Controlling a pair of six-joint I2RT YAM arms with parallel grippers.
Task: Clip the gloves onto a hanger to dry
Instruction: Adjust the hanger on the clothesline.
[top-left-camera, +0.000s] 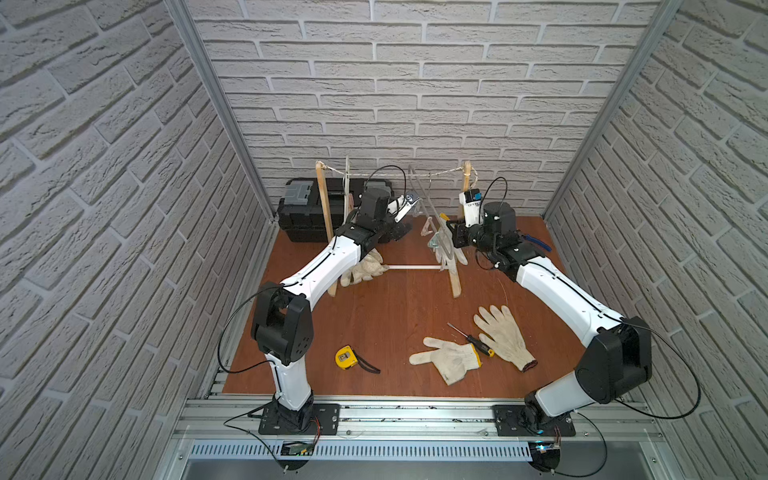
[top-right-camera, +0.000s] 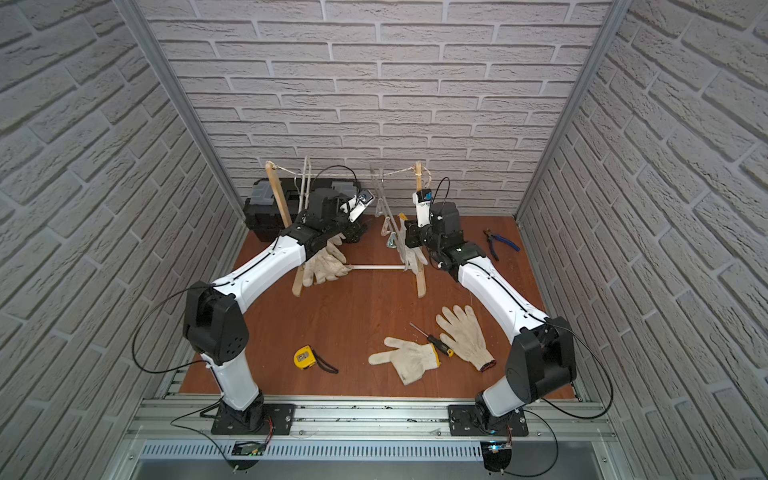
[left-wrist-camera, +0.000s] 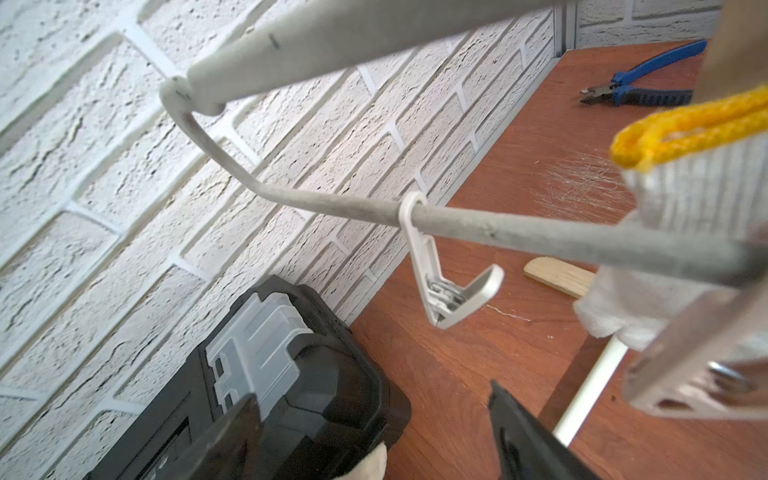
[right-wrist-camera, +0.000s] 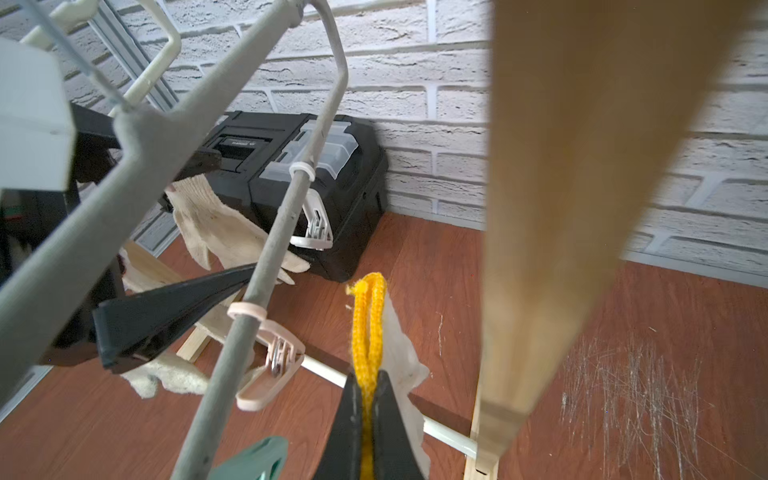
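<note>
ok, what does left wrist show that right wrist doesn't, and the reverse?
Left wrist only: blue-handled pliers.
Right wrist only: the right gripper shut on the yellow-cuffed glove at its cuff, plus a cream hanger further back.
Both: the grey hanger with its clips, the black toolbox, and that same glove.
</note>
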